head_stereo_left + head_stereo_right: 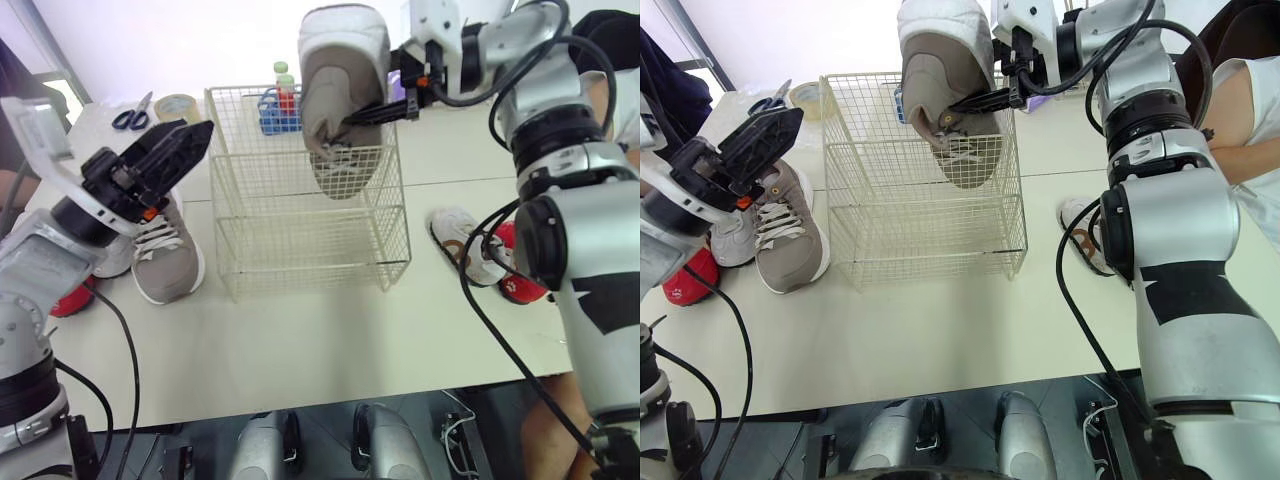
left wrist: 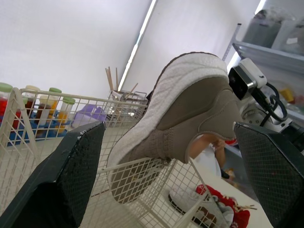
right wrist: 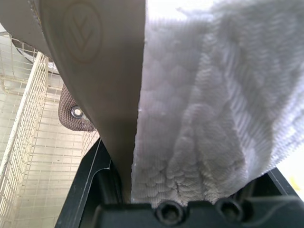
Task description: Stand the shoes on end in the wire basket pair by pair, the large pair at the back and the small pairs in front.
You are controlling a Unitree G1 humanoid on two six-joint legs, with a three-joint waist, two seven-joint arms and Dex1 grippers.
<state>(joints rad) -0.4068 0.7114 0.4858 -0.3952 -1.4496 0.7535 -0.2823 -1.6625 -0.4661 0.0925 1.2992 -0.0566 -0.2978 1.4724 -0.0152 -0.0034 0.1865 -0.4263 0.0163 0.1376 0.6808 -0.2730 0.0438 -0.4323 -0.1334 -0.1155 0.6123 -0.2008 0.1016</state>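
Note:
The white wire basket [image 1: 310, 262] stands mid-table. My right gripper [image 1: 378, 112] is opening around a large taupe shoe [image 1: 340, 90] with a white sole, held toe-down, its toe inside the basket's back right part. In the right wrist view its sole [image 3: 199, 95] lies between my fingers. The matching taupe shoe [image 1: 165, 258] lies flat on the table left of the basket. My left gripper [image 1: 195, 135] hovers open well above it, holding nothing. A small white shoe [image 1: 112, 258] and a red shoe [image 1: 70, 298] lie further left. Another small white shoe [image 1: 460, 240] and red shoe [image 1: 522, 287] lie right of the basket.
Behind the basket stands a blue rack of bottles [image 1: 280, 105]; a tape roll [image 1: 177, 104] and scissors [image 1: 130, 115] lie left of the basket's back end. A person [image 1: 1250, 110] sits at the table's far right. Bare tabletop runs from the basket to the front edge.

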